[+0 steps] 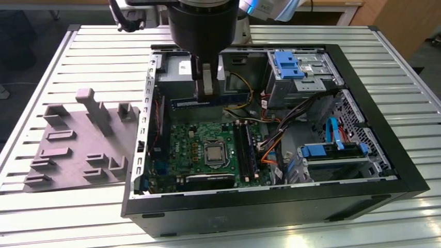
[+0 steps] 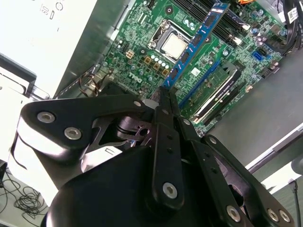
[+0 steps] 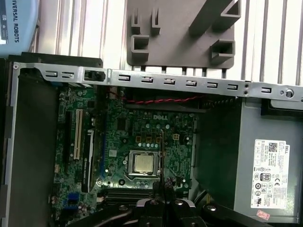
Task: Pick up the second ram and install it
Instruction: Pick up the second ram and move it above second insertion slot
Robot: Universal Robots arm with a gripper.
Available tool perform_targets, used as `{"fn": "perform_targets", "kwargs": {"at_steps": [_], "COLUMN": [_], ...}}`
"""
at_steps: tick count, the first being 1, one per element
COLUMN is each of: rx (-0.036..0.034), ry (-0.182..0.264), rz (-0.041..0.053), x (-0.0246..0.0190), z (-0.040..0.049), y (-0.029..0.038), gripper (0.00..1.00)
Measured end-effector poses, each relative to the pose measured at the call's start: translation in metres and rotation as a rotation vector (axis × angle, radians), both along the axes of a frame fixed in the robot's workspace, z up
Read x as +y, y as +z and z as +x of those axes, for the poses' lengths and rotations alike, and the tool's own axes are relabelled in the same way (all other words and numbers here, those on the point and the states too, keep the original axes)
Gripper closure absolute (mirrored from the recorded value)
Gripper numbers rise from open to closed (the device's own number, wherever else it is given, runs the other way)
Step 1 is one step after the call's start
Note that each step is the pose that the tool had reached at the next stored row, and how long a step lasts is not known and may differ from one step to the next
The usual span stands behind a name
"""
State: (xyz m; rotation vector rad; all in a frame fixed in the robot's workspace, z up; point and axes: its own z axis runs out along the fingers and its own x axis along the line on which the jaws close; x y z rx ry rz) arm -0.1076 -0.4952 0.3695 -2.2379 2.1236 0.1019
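The second ram (image 1: 206,102), a thin blue stick with small black chips, is hanging above the green board (image 1: 183,150) inside the open computer case (image 1: 276,206). The gripper (image 1: 206,94) jaws are pinching and hiding its middle. The case is lying on a ribbed metal tabletop (image 1: 82,217), beside a grey block (image 1: 76,144).

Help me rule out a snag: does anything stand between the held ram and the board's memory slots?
Nothing visible does. The end effector grips the second ram above the green board; cables lie beside the slots, on the exterior view's right.
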Motion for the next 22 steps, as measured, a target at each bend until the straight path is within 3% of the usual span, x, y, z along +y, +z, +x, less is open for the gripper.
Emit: {"fn": "perform_targets", "kwargs": {"at_steps": [22], "rx": [0.0003], "ry": [0.000], "rz": [-0.0001], "x": [0.0000], "z": [0.0095], "y": [-0.0121], "gripper": [0.89]}}
